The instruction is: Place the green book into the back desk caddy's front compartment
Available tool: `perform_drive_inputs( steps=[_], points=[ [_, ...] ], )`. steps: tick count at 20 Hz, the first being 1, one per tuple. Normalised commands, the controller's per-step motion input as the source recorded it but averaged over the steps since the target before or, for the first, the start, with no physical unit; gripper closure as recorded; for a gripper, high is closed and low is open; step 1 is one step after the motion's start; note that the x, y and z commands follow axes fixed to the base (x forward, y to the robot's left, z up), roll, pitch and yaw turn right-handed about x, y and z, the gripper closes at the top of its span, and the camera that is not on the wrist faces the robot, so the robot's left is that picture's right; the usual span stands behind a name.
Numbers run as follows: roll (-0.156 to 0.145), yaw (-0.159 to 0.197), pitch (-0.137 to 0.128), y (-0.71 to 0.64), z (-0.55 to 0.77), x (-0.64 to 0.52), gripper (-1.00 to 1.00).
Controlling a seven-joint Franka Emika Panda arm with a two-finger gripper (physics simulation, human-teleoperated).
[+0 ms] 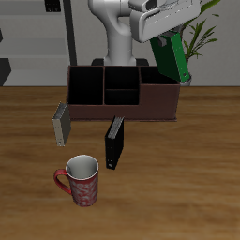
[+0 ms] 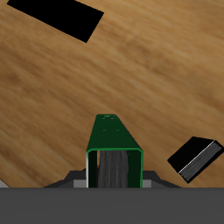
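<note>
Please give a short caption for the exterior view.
Gripper holds the green book tilted above the back desk caddy.

Wooden table fills the frame's lower half; a leafy plant upper right, pale wall behind, dark shelving far left.

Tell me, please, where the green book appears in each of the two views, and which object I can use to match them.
Exterior view: the green book hangs tilted in the gripper, lifted above one end of the back desk caddy.
Wrist view: the green book is seen end-on, close to the camera, dark grey pages showing between its covers.
Shared landmark: the black book, standing before the caddy, appears beside the green book.
</note>
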Motion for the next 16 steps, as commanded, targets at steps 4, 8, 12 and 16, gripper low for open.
perform_drive_inputs(
  steps=[4, 8, 12, 16],
  points=[
    [-0.020, 0.084, 0.013, -0.03, 0.00, -0.32, 1.00],
    [-0.020, 0.052, 0.010, -0.03, 0.03, -0.23, 1.00],
    [-0.030, 0.073, 0.016, -0.09, 0.03, -0.29, 1.00],
    [-0.033, 0.091, 0.009, -0.10, 0.04, -0.27, 1.00]
  ],
)
